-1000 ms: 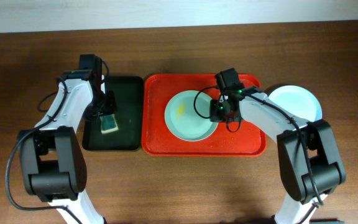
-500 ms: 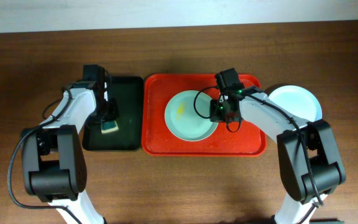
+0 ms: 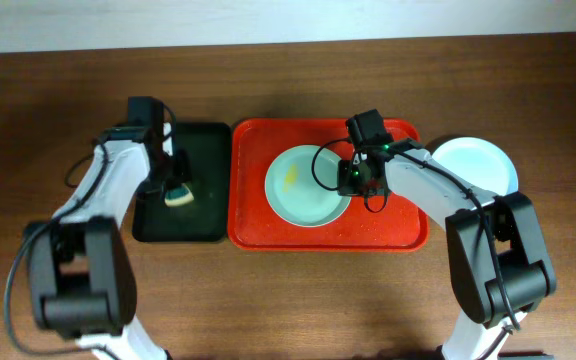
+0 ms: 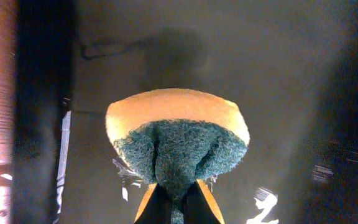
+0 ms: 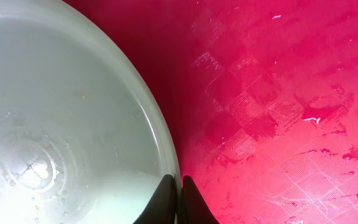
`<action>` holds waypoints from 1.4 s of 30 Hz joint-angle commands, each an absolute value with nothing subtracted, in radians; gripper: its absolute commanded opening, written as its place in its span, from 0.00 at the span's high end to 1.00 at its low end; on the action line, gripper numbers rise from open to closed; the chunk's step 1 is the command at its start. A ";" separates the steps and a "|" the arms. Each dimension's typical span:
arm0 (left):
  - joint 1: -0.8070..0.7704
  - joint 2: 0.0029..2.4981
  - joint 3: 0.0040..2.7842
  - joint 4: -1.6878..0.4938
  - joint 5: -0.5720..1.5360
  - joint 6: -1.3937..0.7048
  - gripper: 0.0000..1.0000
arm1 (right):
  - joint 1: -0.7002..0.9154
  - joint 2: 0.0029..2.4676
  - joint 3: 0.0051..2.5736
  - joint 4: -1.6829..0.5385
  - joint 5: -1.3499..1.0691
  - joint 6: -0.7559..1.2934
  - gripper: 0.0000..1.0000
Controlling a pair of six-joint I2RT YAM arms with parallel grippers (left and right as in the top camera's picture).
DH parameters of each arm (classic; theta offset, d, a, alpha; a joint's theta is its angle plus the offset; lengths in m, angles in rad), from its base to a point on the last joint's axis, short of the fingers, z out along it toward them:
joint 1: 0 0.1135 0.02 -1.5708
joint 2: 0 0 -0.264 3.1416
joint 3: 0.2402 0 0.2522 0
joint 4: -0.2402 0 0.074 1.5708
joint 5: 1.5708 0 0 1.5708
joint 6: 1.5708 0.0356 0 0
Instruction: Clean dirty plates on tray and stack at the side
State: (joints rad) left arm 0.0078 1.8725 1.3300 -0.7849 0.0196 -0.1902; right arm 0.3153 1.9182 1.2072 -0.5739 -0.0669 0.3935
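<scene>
Your left gripper (image 4: 178,202) squeezed the sponge (image 4: 178,134) over the black tray (image 3: 203,220). Your right gripper (image 5: 180,198) pinched the rim of the green plate (image 5: 61,124) on the red tray (image 5: 278,93). That thin grip could have slipped under scrubbing.

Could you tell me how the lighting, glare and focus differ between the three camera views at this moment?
Overhead: evenly lit and sharp except for the blurred left arm, only soft shadows on the table. Left wrist: dark overall, the sponge bright and in focus, its shadow and small glints on the black tray. Right wrist: wet-looking highlights on the red tray, a bright reflection inside the green plate.
</scene>
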 commanded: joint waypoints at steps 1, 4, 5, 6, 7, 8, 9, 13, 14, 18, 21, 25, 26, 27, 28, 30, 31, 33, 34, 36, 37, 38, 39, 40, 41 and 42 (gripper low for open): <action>0.011 1.686 1.372 -0.782 0.002 -0.184 1.00 | 0.321 1.925 1.194 -0.582 -0.033 0.401 0.96; 0.011 1.625 1.372 -0.783 -0.007 -0.184 1.00 | 0.323 1.925 1.194 -0.583 -0.038 0.402 0.96; 0.011 1.616 1.372 -0.786 -0.007 -0.184 1.00 | 0.327 1.925 1.194 -0.587 -0.046 0.402 0.96; 0.011 1.615 1.372 -0.791 -0.007 -0.184 1.00 | 0.337 1.925 1.194 -0.600 -0.056 0.401 0.96; 0.011 1.618 1.371 -0.794 -0.008 -0.183 1.00 | 0.348 1.925 1.194 -0.606 -0.055 0.401 0.96; 0.011 1.621 1.371 -0.793 -0.007 -0.174 1.00 | 0.355 1.925 1.194 -0.608 -0.054 0.400 0.96; 0.011 1.622 1.371 -0.793 -0.008 -0.160 1.00 | 0.365 1.925 1.194 -0.610 -0.052 0.398 0.96; 0.011 1.625 1.371 -0.777 -0.007 -0.139 1.00 | 0.385 1.925 1.194 -0.624 -0.047 0.398 0.96; 0.011 1.625 1.371 -0.775 -0.007 -0.130 1.00 | 0.386 1.925 1.194 -0.624 -0.048 0.398 0.96; 0.011 1.626 1.359 -0.762 -0.007 -0.098 1.00 | 0.386 1.925 1.194 -0.624 -0.048 0.402 0.96; 0.009 1.634 1.326 -0.728 -0.006 -0.060 1.00 | 0.386 1.925 1.195 -0.623 -0.048 0.401 0.96; 0.008 1.668 1.308 -0.710 -0.002 -0.014 1.00 | 0.386 1.925 1.195 -0.609 -0.076 0.344 0.96; 0.008 1.673 1.308 -0.710 0.002 -0.014 1.00 | 0.386 1.925 1.195 -0.609 -0.076 0.345 0.96; 0.008 1.678 1.308 -0.710 0.015 -0.013 1.00 | 0.386 1.925 1.195 -0.609 -0.075 0.345 0.96; 0.008 1.678 1.308 -0.710 0.016 -0.013 1.00 | 0.386 1.925 1.195 -0.608 -0.075 0.345 0.96; 0.008 1.678 1.308 -0.710 0.016 -0.013 1.00 | 0.385 1.925 1.195 -0.601 -0.075 0.345 0.96; 0.008 1.678 1.308 -0.711 0.016 -0.013 1.00 | 0.385 1.925 1.195 -0.592 -0.074 0.332 0.96; 0.008 1.678 1.308 -0.711 0.015 -0.006 1.00 | 0.384 1.925 1.200 -0.582 -0.075 0.293 0.96; 0.008 1.678 1.308 -0.711 0.015 -0.006 1.00 | 0.384 1.925 1.206 -0.582 -0.074 0.269 0.96; 0.008 1.678 1.308 -0.711 0.015 -0.006 1.00 | 0.384 1.925 1.212 -0.568 -0.052 0.179 0.96; 0.008 1.678 1.308 -0.711 0.016 -0.006 1.00 | 0.384 1.925 1.212 -0.562 -0.024 0.154 0.96; 0.008 1.678 1.308 -0.711 0.016 -0.006 1.00 | 0.384 1.925 1.213 -0.559 0.021 0.132 0.96; 0.008 1.678 1.308 -0.711 0.016 -0.006 1.00 | 0.384 1.925 1.214 -0.560 0.063 0.131 0.96; 0.008 1.678 1.308 -0.711 0.016 -0.006 1.00 | 0.384 1.925 1.217 -0.560 0.091 0.131 0.96; 0.008 1.678 1.308 -0.711 0.016 -0.006 1.00 | 0.384 1.925 1.224 -0.560 0.095 0.131 0.96; 0.009 1.678 1.308 -0.711 0.016 -0.006 1.00 | 0.384 1.925 1.238 -0.561 0.079 0.131 0.96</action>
State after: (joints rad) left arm 0.0074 1.6775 1.3106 -0.7143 0.0040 -0.0223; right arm 0.3763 1.9163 1.2079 -0.5583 -0.0055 0.1867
